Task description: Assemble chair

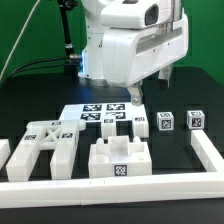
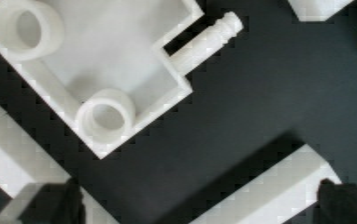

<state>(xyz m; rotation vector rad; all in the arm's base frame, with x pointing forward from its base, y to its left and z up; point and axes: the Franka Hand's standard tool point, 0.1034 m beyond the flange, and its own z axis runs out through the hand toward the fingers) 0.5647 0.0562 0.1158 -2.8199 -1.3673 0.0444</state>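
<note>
The chair lies in loose white tagged parts in the exterior view: a slotted frame (image 1: 45, 142) at the front left, a notched block (image 1: 118, 158) at the front centre, and two small cubes (image 1: 165, 122) (image 1: 195, 119) at the right. My gripper (image 1: 135, 97) hangs under the big white robot body, just behind the marker board (image 1: 100, 115), above the black table. In the wrist view my gripper (image 2: 196, 205) is open and empty, its dark fingertips (image 2: 50, 205) wide apart. Beyond them lies a flat white part (image 2: 95, 60) with two round bosses and a ridged peg (image 2: 210, 35).
A long plain white border rail (image 1: 110, 186) runs along the front and up the exterior view's right side (image 1: 210, 150). A small white piece (image 1: 4, 150) sits at the far left. A white strip (image 2: 273, 185) crosses under my fingers in the wrist view. Cables hang at the back left.
</note>
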